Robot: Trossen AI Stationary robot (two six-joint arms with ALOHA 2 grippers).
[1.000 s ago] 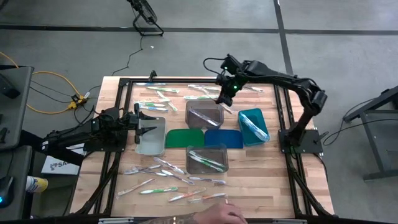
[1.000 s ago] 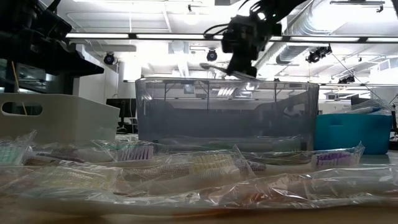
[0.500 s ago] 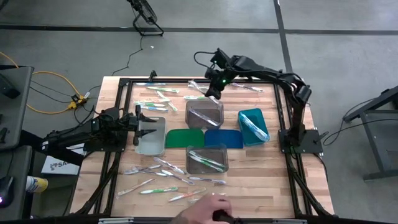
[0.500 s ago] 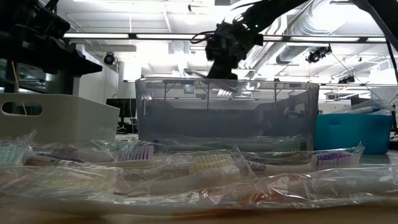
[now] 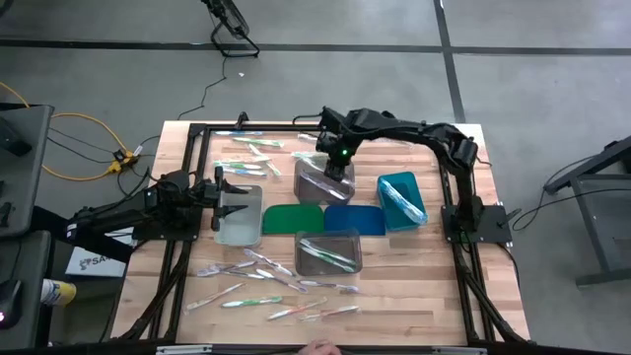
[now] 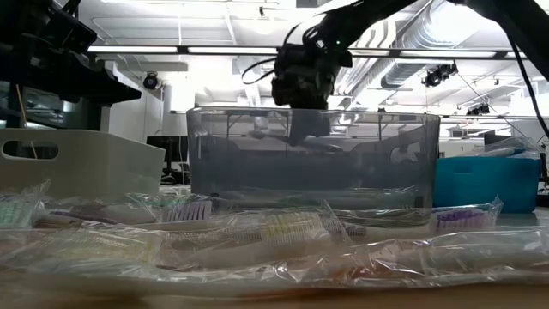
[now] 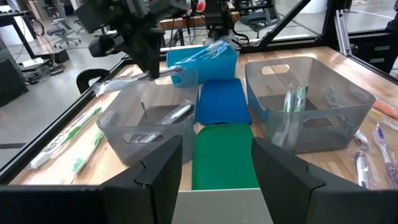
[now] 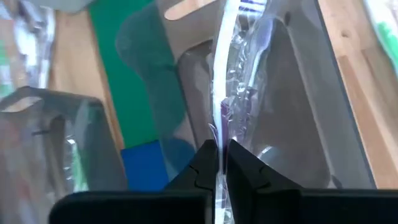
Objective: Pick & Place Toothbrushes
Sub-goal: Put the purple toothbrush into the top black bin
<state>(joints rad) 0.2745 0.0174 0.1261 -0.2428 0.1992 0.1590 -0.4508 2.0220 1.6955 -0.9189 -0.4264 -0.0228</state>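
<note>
My right gripper [image 5: 335,158] hangs over the far grey bin [image 5: 323,182], shut on a toothbrush in a clear wrapper [image 8: 231,74]. The low view shows this gripper [image 6: 300,81] just above the bin's rim. My left gripper [image 5: 229,194] waits open over the white bin [image 5: 240,217] at the table's left. Other wrapped toothbrushes lie flat on the wood near the far edge [image 5: 254,148] and near the near edge [image 5: 266,286]. Some lie in the near grey bin [image 5: 328,251] and the teal bin [image 5: 401,200]. My right gripper pinches the wrapped toothbrush between its two fingers [image 8: 205,163], near one end of the handle [image 8: 217,134], coming from above. The brush is lifted clear and sticks out sideways from the fingers, about level, over the far grey bin [image 7: 149,115].
A green mat [image 5: 294,219] and a blue mat [image 5: 355,219] lie flat between the bins. A black frame [image 5: 197,128] runs round the table. Bare wood shows at the table's right [image 5: 424,266].
My right gripper has carried the wrapped toothbrush toward the table's left, then nearer and down, from beyond the far grey bin to just over it. A person's hand at the near edge has drawn back almost out of view.
</note>
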